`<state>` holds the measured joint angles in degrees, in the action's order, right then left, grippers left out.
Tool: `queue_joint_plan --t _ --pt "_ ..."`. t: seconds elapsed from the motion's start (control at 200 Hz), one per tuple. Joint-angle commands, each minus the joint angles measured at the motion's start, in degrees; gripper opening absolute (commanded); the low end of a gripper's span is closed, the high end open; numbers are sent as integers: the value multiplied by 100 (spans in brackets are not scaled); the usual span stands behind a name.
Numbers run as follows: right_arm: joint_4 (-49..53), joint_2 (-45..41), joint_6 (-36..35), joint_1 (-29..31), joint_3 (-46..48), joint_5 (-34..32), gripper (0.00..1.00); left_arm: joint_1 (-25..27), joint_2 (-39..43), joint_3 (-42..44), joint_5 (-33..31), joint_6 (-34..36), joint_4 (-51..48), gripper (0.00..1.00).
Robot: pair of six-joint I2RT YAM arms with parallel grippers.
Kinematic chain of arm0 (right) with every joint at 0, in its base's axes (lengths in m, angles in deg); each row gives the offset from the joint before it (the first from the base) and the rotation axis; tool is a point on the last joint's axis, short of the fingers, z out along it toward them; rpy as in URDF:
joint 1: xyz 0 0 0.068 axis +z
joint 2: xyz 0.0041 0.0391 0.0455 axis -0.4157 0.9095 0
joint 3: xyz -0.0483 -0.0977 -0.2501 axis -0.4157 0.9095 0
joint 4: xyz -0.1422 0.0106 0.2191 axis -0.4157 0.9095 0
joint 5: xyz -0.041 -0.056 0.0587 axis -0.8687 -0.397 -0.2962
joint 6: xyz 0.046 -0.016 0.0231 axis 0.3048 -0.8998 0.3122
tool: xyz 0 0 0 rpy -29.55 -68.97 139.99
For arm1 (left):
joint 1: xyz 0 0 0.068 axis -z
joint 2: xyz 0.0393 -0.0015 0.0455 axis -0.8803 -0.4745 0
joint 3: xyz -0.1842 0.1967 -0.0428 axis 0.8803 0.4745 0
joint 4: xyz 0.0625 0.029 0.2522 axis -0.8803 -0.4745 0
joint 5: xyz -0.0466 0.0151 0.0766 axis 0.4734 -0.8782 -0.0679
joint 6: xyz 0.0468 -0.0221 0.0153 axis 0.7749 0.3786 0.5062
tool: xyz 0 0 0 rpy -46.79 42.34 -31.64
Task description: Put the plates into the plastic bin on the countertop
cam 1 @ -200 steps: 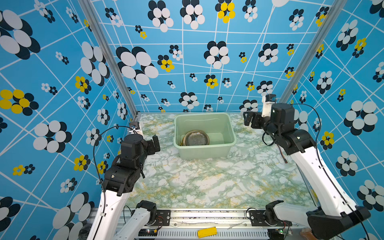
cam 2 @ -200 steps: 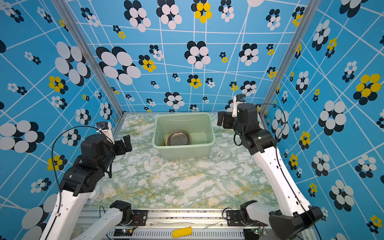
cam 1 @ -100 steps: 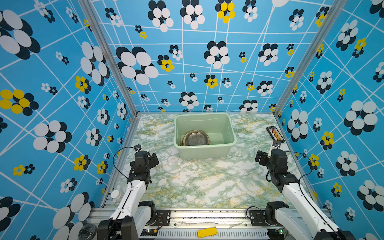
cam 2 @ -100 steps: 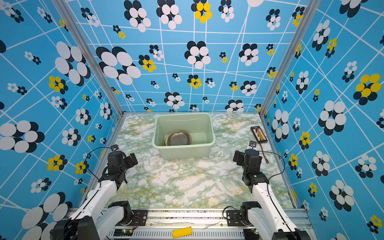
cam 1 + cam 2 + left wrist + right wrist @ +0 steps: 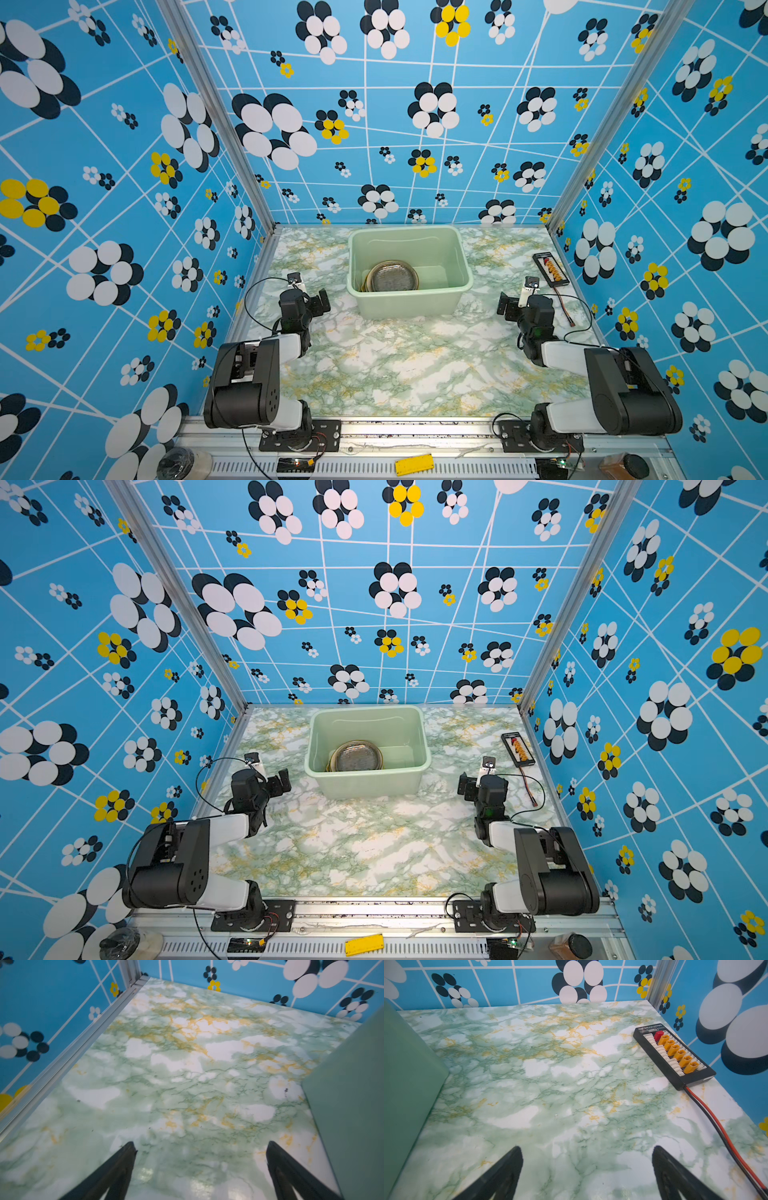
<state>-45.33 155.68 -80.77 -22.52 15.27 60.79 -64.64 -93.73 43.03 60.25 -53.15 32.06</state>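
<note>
Dropped low to the desk [image 5: 395, 365] from beside the plastic bin [image 5: 409, 305], left hand [image 5: 200, 1144] and right hand [image 5: 586, 1148] wide, empty. Ahead between both, nearer left, plates [image 5: 392, 276] already inside.

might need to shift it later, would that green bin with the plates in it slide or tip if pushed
The bin would probably slide rather than tip: it is wide and flat-based on a glossy countertop. The plates sit toward one end, so it is likely heavier there and may swing when pushed.
</note>
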Motion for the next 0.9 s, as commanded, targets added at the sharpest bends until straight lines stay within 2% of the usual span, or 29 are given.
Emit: queue_joint_plan --t 0.0,0.07,0.11,0.145,0.25,0.895 --pt "-1245 559 -167 -37 18 355 99 274 -563 403 107 543 1789 99" --pt "14 287 -47 -54 -416 211 99 288 -333 110 -208 391 794 99" --pt "-396 390 13 -129 -325 245 99 350 -459 161 -337 468 1133 99" --pt "-679 491 10 -125 -250 191 99 346 -432 138 -330 448 1025 99" --pt "-236 362 4 -118 -350 188 99 364 -431 139 -364 466 1023 99" --pt "-296 415 18 -123 -373 179 99 378 -411 169 -372 482 1072 99"
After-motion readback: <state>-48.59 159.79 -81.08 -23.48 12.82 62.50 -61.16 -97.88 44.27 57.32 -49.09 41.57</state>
